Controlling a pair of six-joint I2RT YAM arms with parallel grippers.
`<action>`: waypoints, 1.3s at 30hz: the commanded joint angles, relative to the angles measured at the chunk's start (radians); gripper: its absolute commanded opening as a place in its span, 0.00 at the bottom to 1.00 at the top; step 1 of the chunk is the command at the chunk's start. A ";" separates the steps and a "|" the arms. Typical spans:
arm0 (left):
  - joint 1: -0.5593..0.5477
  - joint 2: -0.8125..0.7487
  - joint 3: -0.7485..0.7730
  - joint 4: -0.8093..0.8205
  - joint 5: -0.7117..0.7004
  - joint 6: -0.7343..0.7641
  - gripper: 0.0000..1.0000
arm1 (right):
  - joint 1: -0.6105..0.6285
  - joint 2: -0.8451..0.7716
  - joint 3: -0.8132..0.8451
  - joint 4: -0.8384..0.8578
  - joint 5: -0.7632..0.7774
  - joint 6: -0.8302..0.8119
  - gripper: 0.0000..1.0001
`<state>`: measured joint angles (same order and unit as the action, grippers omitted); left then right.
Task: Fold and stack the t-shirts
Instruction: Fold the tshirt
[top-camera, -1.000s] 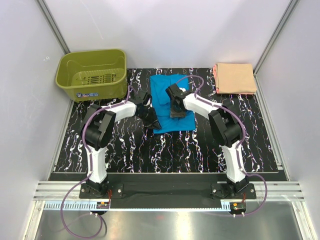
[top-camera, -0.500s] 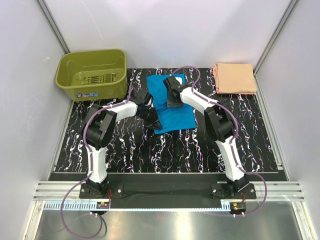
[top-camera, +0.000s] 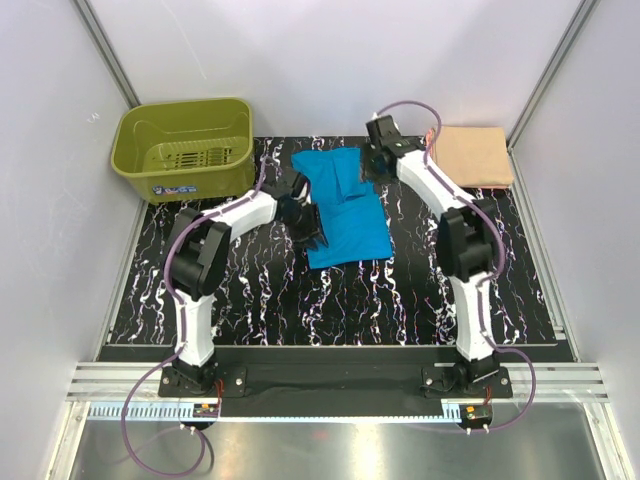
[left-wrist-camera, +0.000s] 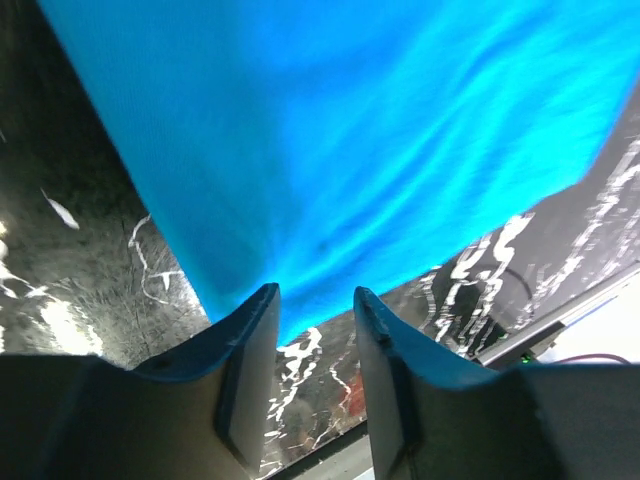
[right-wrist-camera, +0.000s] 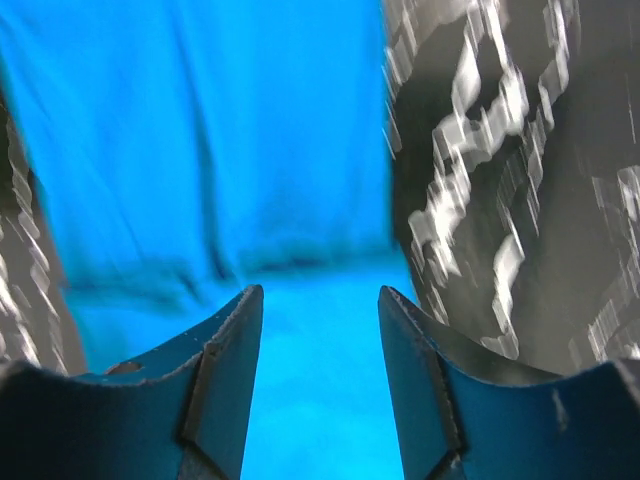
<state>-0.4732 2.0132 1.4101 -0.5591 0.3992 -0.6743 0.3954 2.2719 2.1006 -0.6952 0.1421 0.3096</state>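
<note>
At the turquoise t-shirt (top-camera: 345, 215), left end effector (left-wrist-camera: 312, 300) and right end effector (right-wrist-camera: 318, 300) half-open.

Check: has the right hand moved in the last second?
Yes. The right hand went from the middle of the turquoise t-shirt toward its far right corner, nearer the peach t-shirt.
</note>
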 joint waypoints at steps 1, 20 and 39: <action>0.024 -0.021 0.111 -0.016 0.000 0.065 0.41 | -0.016 -0.185 -0.204 0.037 -0.126 -0.009 0.57; 0.012 0.044 -0.083 0.125 0.007 0.010 0.28 | -0.067 -0.400 -0.920 0.240 -0.328 0.175 0.03; -0.056 -0.364 -0.310 0.082 0.073 0.024 0.39 | 0.013 -0.898 -1.242 0.111 -0.378 0.272 0.34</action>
<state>-0.5362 1.6558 1.0203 -0.4885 0.4358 -0.6510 0.4206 1.3369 0.7654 -0.5903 -0.2306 0.6392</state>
